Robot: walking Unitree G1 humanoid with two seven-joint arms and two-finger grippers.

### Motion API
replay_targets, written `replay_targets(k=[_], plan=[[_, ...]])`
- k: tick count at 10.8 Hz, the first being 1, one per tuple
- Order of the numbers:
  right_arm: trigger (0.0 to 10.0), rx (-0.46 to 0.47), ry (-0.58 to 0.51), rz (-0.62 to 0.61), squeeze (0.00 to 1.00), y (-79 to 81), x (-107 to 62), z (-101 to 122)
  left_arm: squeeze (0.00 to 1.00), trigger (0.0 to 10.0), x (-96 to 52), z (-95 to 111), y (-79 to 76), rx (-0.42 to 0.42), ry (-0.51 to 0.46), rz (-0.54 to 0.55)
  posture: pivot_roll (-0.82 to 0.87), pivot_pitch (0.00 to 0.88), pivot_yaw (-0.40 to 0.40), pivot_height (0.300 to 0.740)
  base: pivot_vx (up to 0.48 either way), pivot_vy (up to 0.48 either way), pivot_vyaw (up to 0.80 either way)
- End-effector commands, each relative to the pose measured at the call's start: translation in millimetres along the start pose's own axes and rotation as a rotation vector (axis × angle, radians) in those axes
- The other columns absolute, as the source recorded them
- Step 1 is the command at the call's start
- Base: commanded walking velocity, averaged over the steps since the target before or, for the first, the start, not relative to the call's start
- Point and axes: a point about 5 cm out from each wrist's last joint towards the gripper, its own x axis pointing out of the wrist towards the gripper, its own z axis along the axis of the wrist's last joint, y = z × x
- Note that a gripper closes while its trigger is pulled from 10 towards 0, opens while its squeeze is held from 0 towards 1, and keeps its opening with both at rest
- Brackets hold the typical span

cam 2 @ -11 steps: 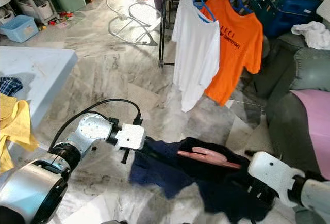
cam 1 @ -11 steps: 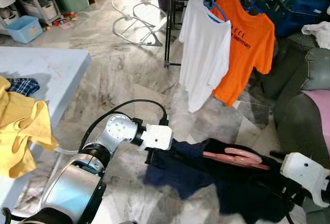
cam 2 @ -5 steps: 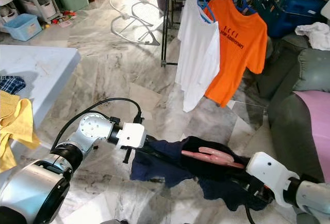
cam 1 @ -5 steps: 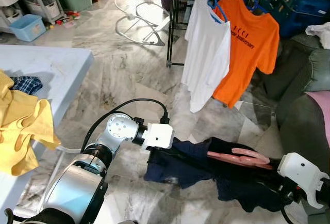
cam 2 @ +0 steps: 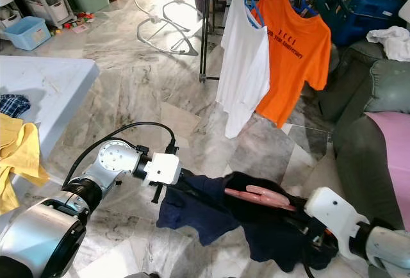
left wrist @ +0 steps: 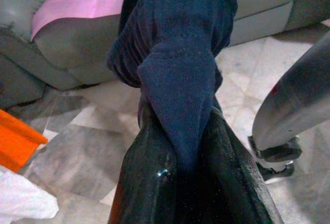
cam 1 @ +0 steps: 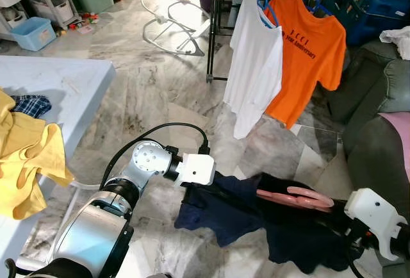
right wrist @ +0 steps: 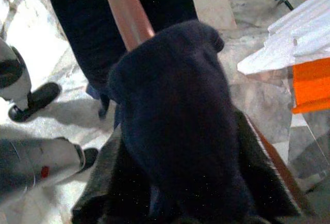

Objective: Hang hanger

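- Your left gripper (left wrist: 178,146) has its two black fingers (left wrist: 147,182) pinched tight on a fold of the navy garment (cam 1: 237,211), with the cloth bunched up between them.
- Your right gripper (right wrist: 175,182) is buried under the same dark cloth; it appears clamped on the garment's other end, but its fingers are mostly hidden, so how far they are closed is hard to make out.
- Between the two grippers the garment hangs stretched low over the marble floor (cam 1: 154,79), with a pink hanger (cam 1: 295,196) lying across its upper edge, nearer your right gripper.
- The hanger's long axis runs roughly from one gripper towards the other; its hook is hard to see.
- The drying rack (cam 1: 221,9) stands well ahead and above, already carrying a white T-shirt (cam 1: 253,66) and an orange T-shirt (cam 1: 307,60) on blue hangers.
- The free stretch of rail is cut off at the picture's top edge.
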Motion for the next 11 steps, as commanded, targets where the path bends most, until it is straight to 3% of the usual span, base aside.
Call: replay_targets(k=[1, 3, 7, 8, 9, 10, 11], plan=[[0.0, -0.011, -0.058, 0.035, 0.0, 5.8, 4.1, 11, 0.0, 0.0, 6.4, 9, 6.7, 0.037, -0.03, 0.019, -0.14, 0.117, 0.01, 0.74, 0.0, 0.0, 0.0], [0.0, 0.03, -0.064, 0.015, 0.0, 9.8, 9.0, 7, 0.0, 0.0, 6.6, 7, 8.5, 0.018, -0.021, 0.083, -0.13, 0.116, 0.006, 0.74, 0.0, 0.0, 0.0], [0.0, 0.062, -0.065, -0.014, 0.0, 16.7, 11.2, 2, 0.0, 0.0, 6.8, 3, 6.6, 0.013, 0.003, 0.093, -0.13, 0.118, 0.014, 0.74, 0.0, 0.0, 0.0], [0.0, 0.074, -0.076, -0.035, 0.0, 17.6, 13.5, 1, 0.0, 0.0, 9.5, 4, 9.7, 0.024, 0.01, 0.151, -0.13, 0.118, 0.016, 0.74, 0.0, 0.0, 0.0], [0.0, 0.079, -0.081, -0.042, 0.0, 20.1, 16.1, 1, 0.15, 10.0, 10.6, 4, 12.9, 0.018, 0.013, 0.207, -0.13, 0.117, 0.018, 0.74, 0.0, 0.0, 0.0], [0.0, 0.081, -0.08, -0.051, 0.0, 21.1, 17.6, 1, 1.0, 10.0, 10.8, 4, 14.3, 0.016, 0.01, 0.236, -0.13, 0.116, 0.017, 0.74, 0.0, 0.0, 0.0], [0.0, 0.089, -0.065, -0.092, 0.0, 18.8, 20.3, -3, 1.0, 10.0, 11.3, 4, 13.1, 0.052, 0.031, 0.241, -0.13, 0.116, 0.016, 0.74, 0.0, 0.0, 0.0]])
